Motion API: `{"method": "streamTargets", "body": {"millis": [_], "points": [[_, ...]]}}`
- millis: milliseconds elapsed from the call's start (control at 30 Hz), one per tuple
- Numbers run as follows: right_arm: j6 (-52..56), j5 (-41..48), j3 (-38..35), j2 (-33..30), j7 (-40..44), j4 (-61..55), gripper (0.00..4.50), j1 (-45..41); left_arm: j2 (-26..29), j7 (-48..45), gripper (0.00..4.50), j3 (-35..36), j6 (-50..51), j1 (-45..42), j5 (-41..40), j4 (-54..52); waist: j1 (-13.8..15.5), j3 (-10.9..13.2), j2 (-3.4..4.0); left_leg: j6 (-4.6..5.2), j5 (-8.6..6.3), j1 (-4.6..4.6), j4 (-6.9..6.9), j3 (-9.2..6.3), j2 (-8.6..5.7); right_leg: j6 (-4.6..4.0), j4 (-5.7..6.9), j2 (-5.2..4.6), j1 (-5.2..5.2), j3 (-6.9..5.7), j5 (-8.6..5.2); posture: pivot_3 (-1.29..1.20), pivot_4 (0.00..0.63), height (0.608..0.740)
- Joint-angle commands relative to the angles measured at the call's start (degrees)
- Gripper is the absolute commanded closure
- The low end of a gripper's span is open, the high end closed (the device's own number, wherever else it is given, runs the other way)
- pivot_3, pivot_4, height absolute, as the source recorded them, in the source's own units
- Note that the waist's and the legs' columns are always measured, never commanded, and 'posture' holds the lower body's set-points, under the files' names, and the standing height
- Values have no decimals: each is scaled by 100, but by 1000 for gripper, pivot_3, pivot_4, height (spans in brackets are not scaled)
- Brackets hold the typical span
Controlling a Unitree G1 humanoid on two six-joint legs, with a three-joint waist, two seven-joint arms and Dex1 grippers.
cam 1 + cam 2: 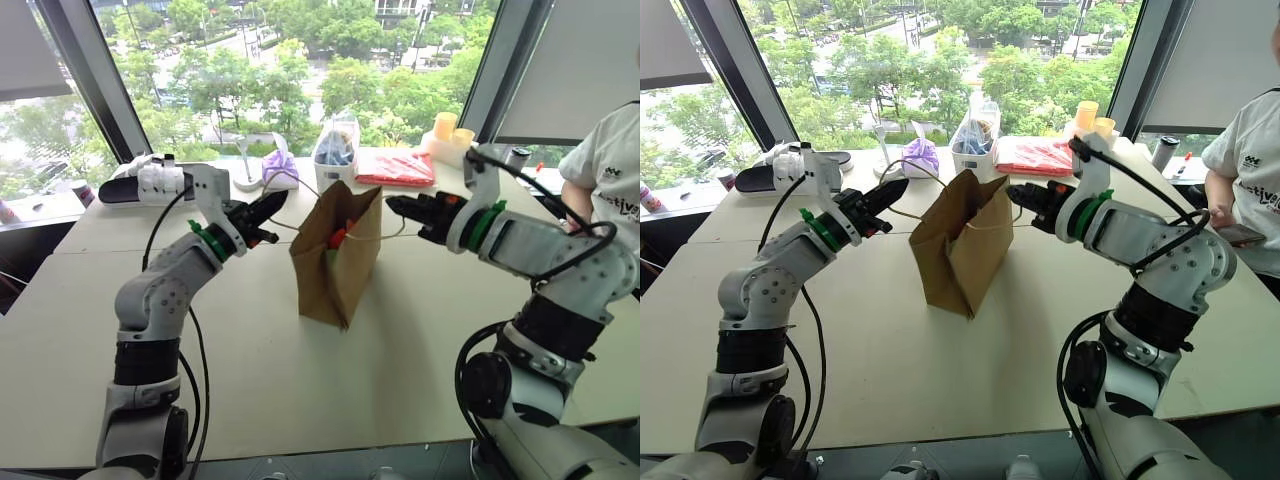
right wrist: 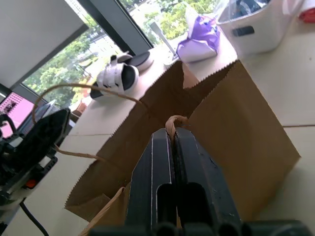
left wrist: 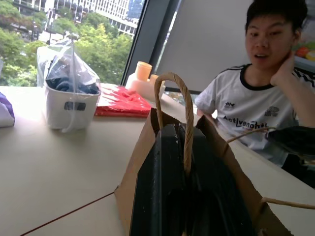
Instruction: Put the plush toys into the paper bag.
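**Both grippers pinch the bag's cord handles over the table**

Nearest of all, the left gripper [image 1: 892, 190] and the right gripper [image 1: 1021, 196] face each other across the top of the paper bag [image 1: 962, 248], which stands upright near the middle of the pale table [image 1: 890, 380]. Each gripper has its black fingers pressed together on one of the bag's thin tan cord handles: the left wrist view shows the loop [image 3: 173, 98] rising from between the closed fingers, and the right wrist view shows the other cord [image 2: 173, 121] nipped at the fingertips. The bag's mouth is held spread between them. Inside the opening a patch of red-orange [image 1: 338, 238] shows, with a touch of green beside it; whether that is the plush toys I cannot tell for sure.

Behind the bag, along the window edge of the table, sit a purple bow-topped pouch [image 1: 921, 156], a white bin [image 3: 69, 105] with a clear plastic bag over dark contents, a flat clear packet of red items [image 1: 1037, 156], and a pale yellow container [image 1: 447, 137]. Further to the robot's left lies some black-and-white footwear [image 1: 150, 180]. None of these touches the bag. A person in a white T-shirt [image 3: 251, 118] sits at the table's far right corner, one hand raised to the neck.
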Motion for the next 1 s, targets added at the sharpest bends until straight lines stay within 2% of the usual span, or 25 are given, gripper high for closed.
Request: {"method": "streamTargets", "body": {"millis": [33,333,433,667,700,867,1000], "points": [[40,178,-4,-142,78,-362,4486,6,-40,25,4500,-14,-111,-219,-36,-313,-6,0,0,0,0,0,0,-1,0,0,0,1,0,0,0,0,150,740],[40,227,9,-294,193,-556,4486,171,-22,-206,4500,-307,-155,63,199,-323,-2,0,0,1,0,1,0,10,1,0,-1,3,0,0,0,0,150,740],[40,279,-41,-315,250,-574,3616,96,3,-215,3671,-188,-137,-12,125,-241,1,0,0,1,0,1,0,8,2,0,-1,3,1,0,0,0,150,740],[23,424,-90,-648,465,-608,79,-245,98,-222,173,230,135,-252,-421,-273,2,0,0,1,-1,0,1,5,2,0,-2,3,0,-1,0,0,150,740],[27,434,-72,-731,499,-614,7,-282,126,-223,38,287,227,-275,-559,-331,2,0,1,1,-1,0,1,5,2,0,-2,3,1,-1,0,0,150,740],[40,678,-103,-1257,829,-592,7,-381,508,-390,38,337,642,-241,-977,-709,2,0,0,1,-1,-2,2,8,2,0,-3,3,1,-1,0,0,150,740],[-222,538,-163,-2102,1106,-483,7,-50,1300,-794,38,222,708,199,-753,-1189,2,1,1,3,-2,-2,-1,13,2,0,-6,3,1,-1,0,0,150,740]]}}
